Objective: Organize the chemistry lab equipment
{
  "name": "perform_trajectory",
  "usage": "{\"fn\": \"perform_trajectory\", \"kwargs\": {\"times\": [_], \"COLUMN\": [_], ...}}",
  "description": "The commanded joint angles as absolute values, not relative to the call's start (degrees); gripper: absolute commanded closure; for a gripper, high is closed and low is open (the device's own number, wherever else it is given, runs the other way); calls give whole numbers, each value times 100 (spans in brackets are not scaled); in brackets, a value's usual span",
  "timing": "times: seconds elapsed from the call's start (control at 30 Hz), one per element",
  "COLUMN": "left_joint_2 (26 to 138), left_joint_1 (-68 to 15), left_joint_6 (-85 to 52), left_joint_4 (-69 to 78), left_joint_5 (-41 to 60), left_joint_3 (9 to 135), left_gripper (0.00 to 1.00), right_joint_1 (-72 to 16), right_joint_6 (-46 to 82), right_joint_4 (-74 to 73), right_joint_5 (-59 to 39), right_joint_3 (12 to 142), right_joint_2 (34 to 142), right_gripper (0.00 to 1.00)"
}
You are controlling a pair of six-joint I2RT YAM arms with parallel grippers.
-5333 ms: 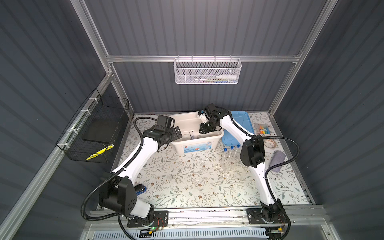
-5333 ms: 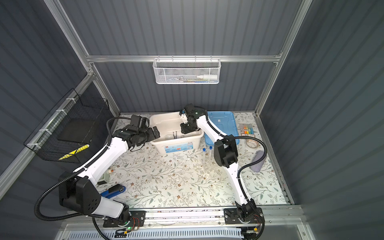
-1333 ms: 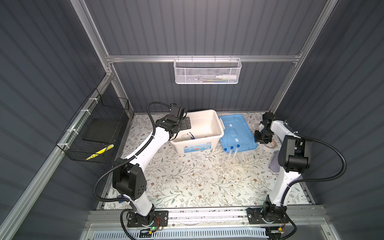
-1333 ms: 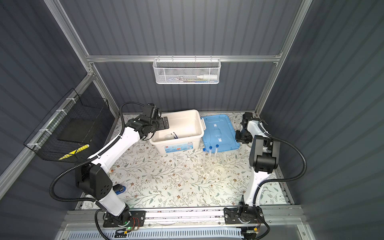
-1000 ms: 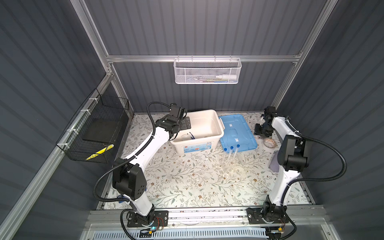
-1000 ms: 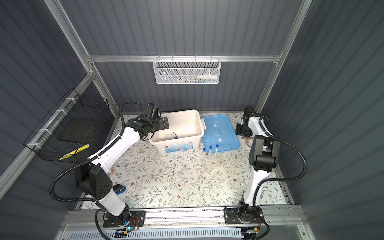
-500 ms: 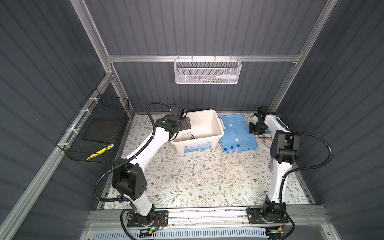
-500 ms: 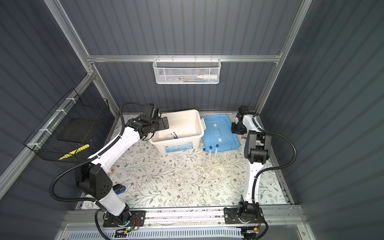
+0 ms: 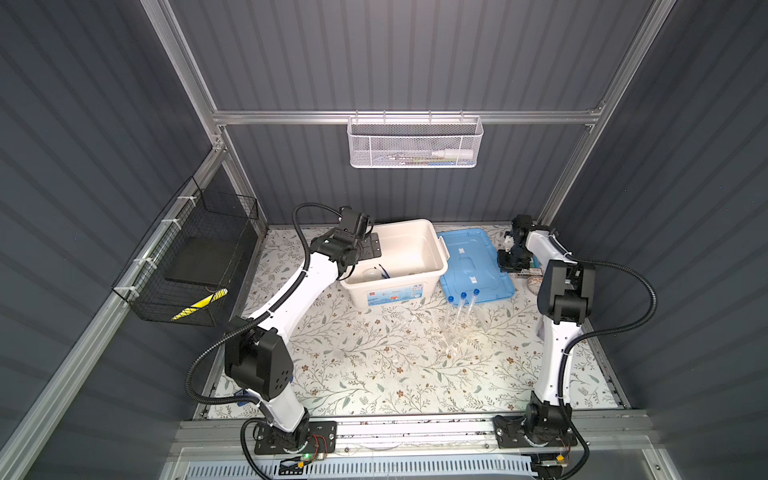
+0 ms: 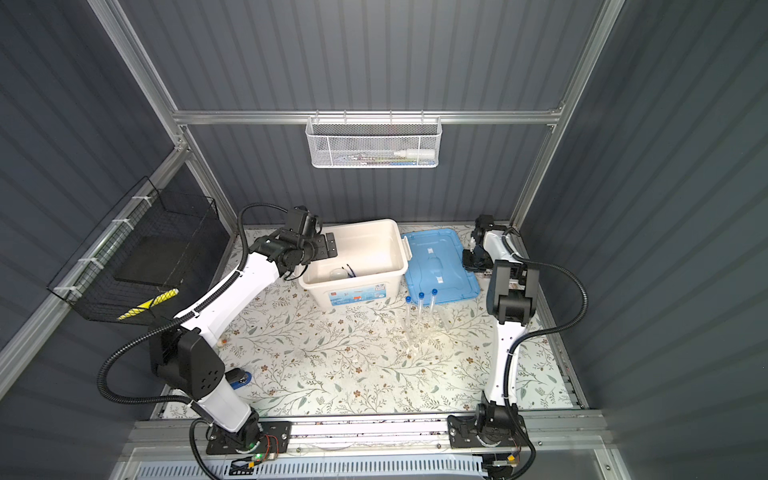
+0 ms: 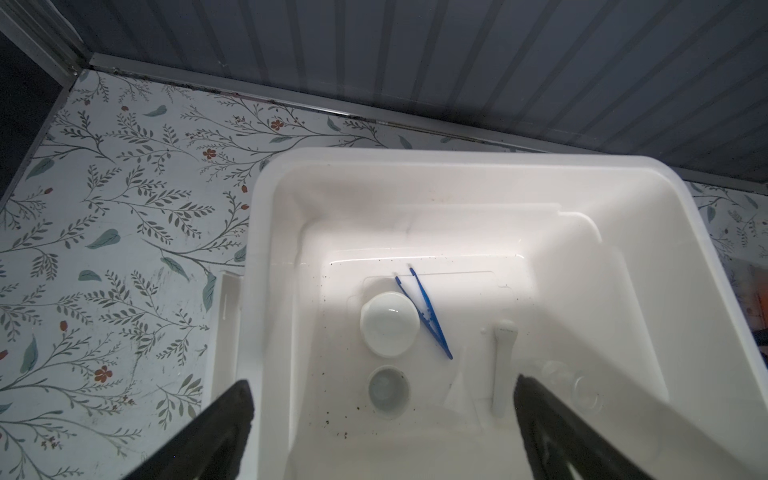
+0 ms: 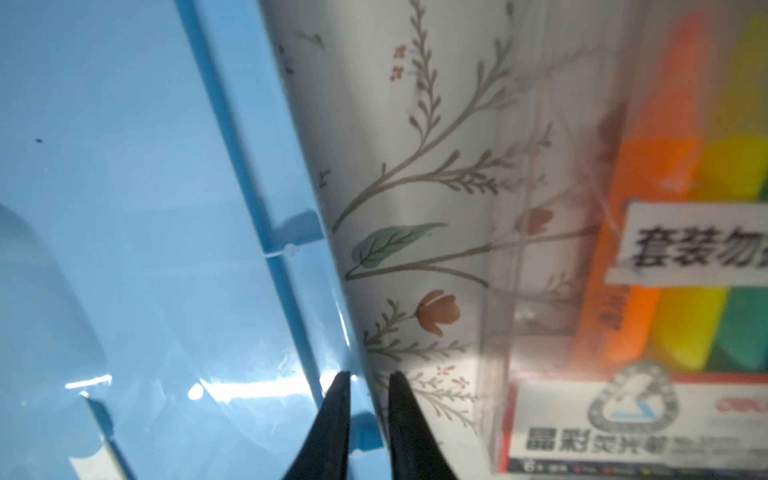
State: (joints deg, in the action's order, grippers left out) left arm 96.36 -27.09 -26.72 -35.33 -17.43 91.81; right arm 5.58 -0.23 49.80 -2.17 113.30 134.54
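The white bin [image 9: 395,280] holds a white dish [image 11: 388,324], dark blue tweezers [image 11: 428,320], a white pestle [image 11: 502,370], a smaller dish [image 11: 388,409] and clear glassware [image 11: 573,386]. My left gripper [image 9: 370,245] [image 11: 382,395] hangs open over the bin's left side, holding nothing. The blue lid [image 9: 465,249] [image 10: 432,266] lies flat right of the bin. At the lid's right edge, my right gripper [image 9: 510,266] [image 12: 368,378] is closing its fingers on the lid's rim [image 12: 291,249]. Three blue-capped test tubes [image 9: 461,307] [image 10: 420,309] stand in a clear rack in front of the lid.
A pack of coloured markers [image 12: 665,249] [image 9: 532,272] lies just right of the lid, close to my right gripper. A white mesh basket [image 9: 413,143] hangs on the back wall. On the left wall hangs a black wire basket [image 9: 187,257].
My right gripper has moved right from over the bin to the lid's right edge, and its jaws have narrowed onto the rim. The left arm has stayed over the bin.
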Motion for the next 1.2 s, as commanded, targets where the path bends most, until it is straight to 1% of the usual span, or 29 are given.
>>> {"fn": "perform_trajectory", "kwargs": {"times": [0.0,0.13,0.2,0.5,0.7,0.9,1.17], "left_joint_2": [9633,9616,9591,9633,9659,9819,10291], "left_joint_1": [-2747,-2751,-2751,-2749,-2751,-2751,-2819], "left_joint_6": [-2646,-2649,-2644,-2622,-2610,-2609,-2558], "left_joint_4": [-3666,-3665,-3649,-3509,-3415,-3379,-3354], "left_joint_5": [-1812,-1830,-1840,-1734,-1605,-1328,-678], "left_joint_3": [9389,9369,9339,9334,9359,9549,10191], "left_gripper": [0,0,0,0,0,0,0], "right_joint_1": [545,553,550,609,763,963,1057], "right_joint_6": [-65,-118,-162,-163,102,264,244], "right_joint_4": [5124,5116,5061,4866,4832,4820,5018], "right_joint_5": [-291,-347,-325,-286,-543,-694,-659], "right_joint_3": [11498,11440,11363,10994,10666,10335,10189], "right_joint_2": [13629,13572,13465,12886,12348,11734,11137], "right_gripper": [87,98,100,100,100,100,100]}}
